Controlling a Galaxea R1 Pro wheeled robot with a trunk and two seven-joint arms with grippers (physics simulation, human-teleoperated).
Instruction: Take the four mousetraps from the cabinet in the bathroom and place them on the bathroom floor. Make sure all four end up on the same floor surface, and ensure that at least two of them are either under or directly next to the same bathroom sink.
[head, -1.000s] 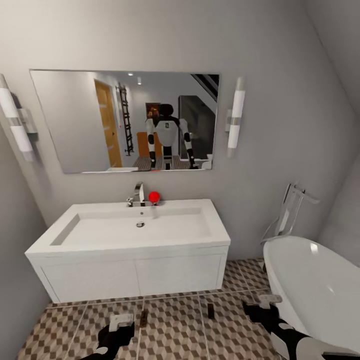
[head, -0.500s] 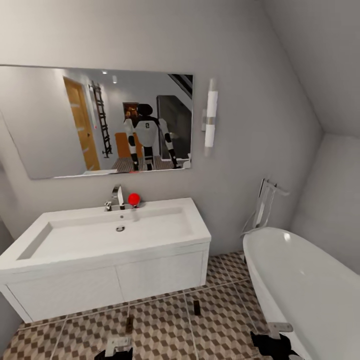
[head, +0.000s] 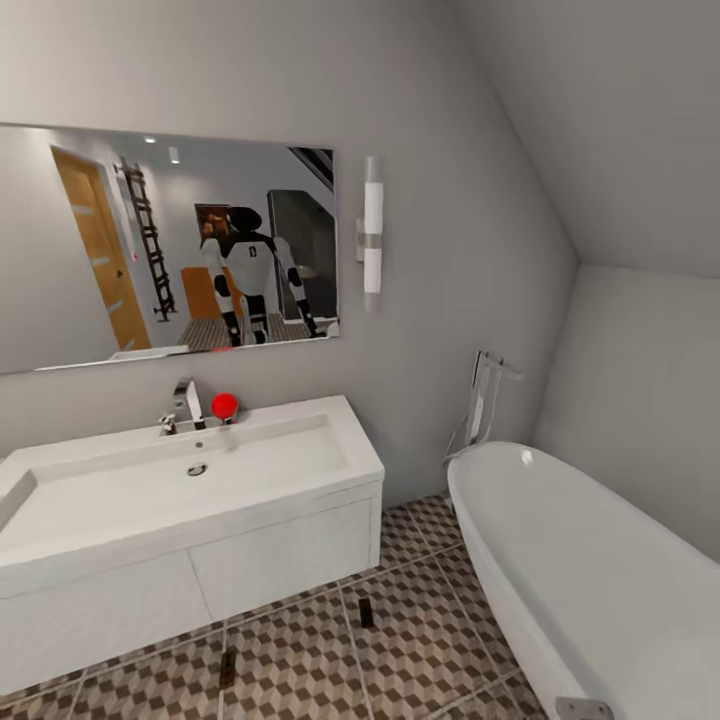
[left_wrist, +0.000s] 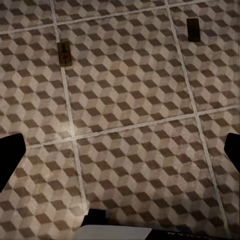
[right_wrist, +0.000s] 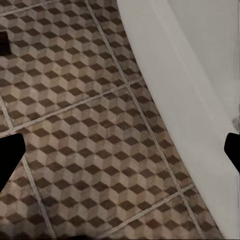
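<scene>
Two mousetraps (head: 366, 613) (head: 228, 667) flat on the bathroom floor (head: 420, 640), lower centre of the head view, one just off the front right corner of the white sink vanity (head: 200, 560), the other near its front edge, well apart from each other. White bathtub (head: 590, 570) at lower right; open tile strip between tub rim and vanity. Mirror (head: 160, 240) upper left, reflecting an orange-brown cabinet (head: 203, 293). Left gripper (left_wrist: 120, 155) spread wide over bare tiles, both traps (left_wrist: 64, 53) (left_wrist: 193, 29) ahead. Right gripper (right_wrist: 120, 152) likewise apart, beside the tub wall (right_wrist: 185, 100)
</scene>
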